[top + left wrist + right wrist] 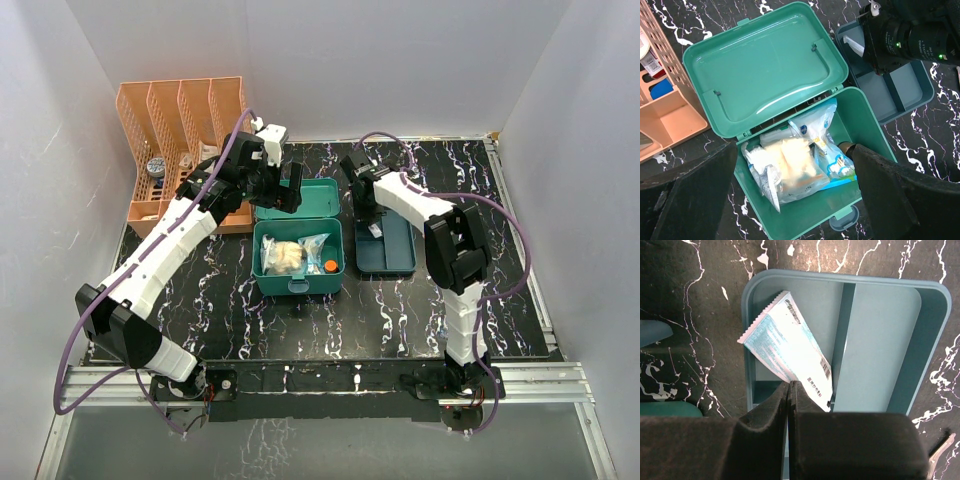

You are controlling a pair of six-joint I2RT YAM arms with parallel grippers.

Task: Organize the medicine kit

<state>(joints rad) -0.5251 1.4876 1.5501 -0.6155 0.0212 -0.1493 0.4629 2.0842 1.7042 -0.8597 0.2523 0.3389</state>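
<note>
My left gripper [795, 186] gapes above the medicine kit [765, 65]. My right gripper [790, 390], pressed together, sits at the sachet's [785, 345] edge. It holds the sachet over the insert tray [880, 340].

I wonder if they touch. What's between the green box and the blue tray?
Just a thin strip of bare table; the top view shows the medicine kit and insert tray sitting apart.
</note>
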